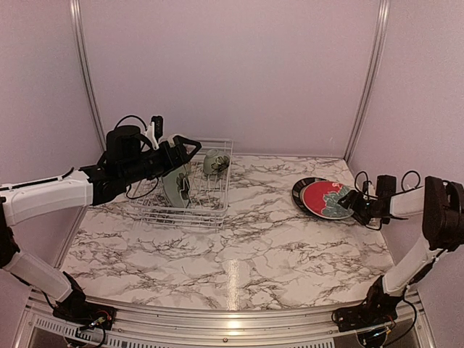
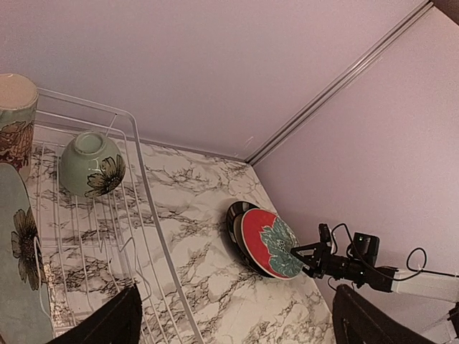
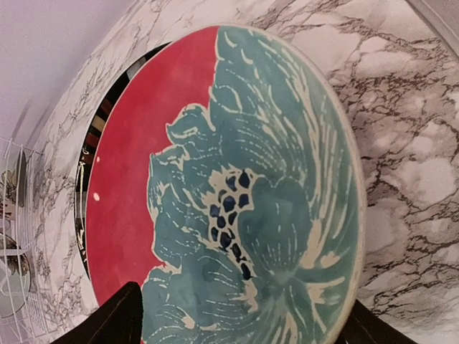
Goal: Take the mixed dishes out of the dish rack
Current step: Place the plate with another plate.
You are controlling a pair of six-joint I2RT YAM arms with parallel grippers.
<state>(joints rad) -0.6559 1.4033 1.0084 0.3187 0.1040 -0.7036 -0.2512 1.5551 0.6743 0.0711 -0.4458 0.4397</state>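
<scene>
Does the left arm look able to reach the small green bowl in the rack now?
Likely yes: the open left gripper hovers over the dish rack, and nothing covers the bowl at its far corner.

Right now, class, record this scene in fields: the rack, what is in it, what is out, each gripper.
Rack: white wire dish rack, at the left
In the rack: pale green plate on edge, small green bowl tilted, floral mug
Out of the rack: red and teal plate lying on a dark plate, right side
Left gripper: open, above the rack
Right gripper: open, at the red plate's edge
</scene>
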